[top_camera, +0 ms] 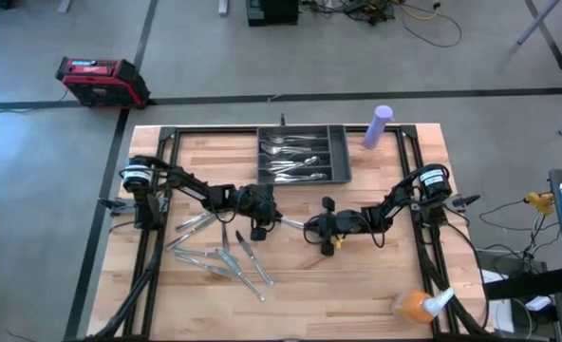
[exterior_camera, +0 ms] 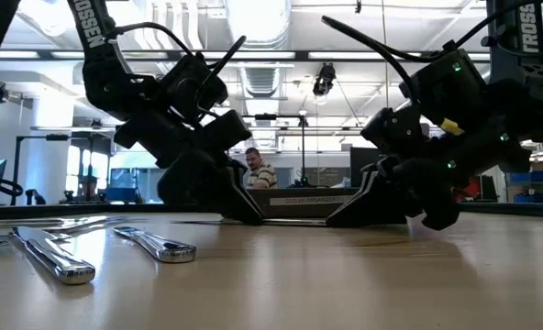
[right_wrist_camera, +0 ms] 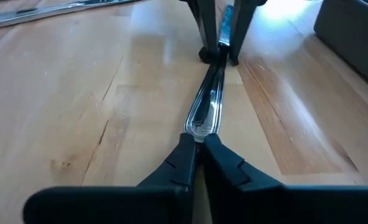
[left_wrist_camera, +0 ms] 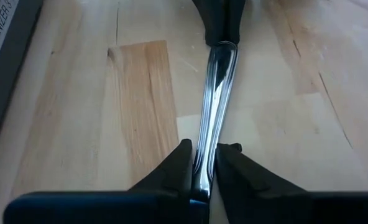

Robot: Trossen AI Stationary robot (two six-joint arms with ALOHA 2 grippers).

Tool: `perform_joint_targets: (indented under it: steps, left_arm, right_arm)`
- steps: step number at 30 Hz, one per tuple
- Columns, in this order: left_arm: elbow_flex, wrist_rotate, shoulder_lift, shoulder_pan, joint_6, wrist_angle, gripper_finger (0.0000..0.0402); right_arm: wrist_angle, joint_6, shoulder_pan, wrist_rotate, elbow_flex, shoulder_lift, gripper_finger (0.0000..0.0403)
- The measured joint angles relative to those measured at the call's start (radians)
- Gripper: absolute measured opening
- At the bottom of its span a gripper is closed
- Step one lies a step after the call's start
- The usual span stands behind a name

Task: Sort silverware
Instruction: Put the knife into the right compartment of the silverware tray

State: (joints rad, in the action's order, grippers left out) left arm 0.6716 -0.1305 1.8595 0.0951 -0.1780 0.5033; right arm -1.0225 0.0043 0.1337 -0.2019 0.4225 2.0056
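Both grippers meet near the middle of the tabletop (top_camera: 376,285), each pinching one end of the same piece of silverware (left_wrist_camera: 216,93), which lies flat on the wood between them. In the left wrist view the left gripper (left_wrist_camera: 202,158) has its two dark fingers closed narrowly on one end of the shiny metal handle, and the far end of the piece disappears into the right arm's fingers. In the right wrist view the right gripper (right_wrist_camera: 199,149) is likewise pinched onto the rounded end of the same handle, which runs straight away across the wood to the left gripper's fingertips. Whether the piece is a spoon, fork or knife cannot be told, since both ends are covered.

From above, the left gripper (top_camera: 262,225) sits just left of the table's centre and the right gripper (top_camera: 321,228) just right of it, with the thin silver piece (top_camera: 292,224) bridging the short gap.

A loose scatter of silverware (top_camera: 219,256) lies near the left gripper, toward the front-left part of the tabletop, several pieces crossing one another. The dark compartmented tray (top_camera: 341,152) sits at the middle of the back edge, with more sorted pieces (top_camera: 295,157) lying in its compartments. A purple cylinder (top_camera: 378,125) stands beside the tray's right end, and an orange object (top_camera: 409,304) rests near the front-right corner.
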Motion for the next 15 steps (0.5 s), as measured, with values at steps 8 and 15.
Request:
perform_joint_targets:
  steps: [8, 15]
  left_arm:
    - [0.002, -0.004, -0.001, 0.000, 0.011, -0.001, 0.0060]
    - [0.007, -0.011, -0.003, -0.001, 0.014, -0.022, 0.0003]
  right_arm:
    - [0.000, 0.040, 0.000, -0.003, 0.000, 0.000, 0.0016]
    - [0.029, 0.038, -0.002, -0.009, -0.008, -0.072, 0.0063]
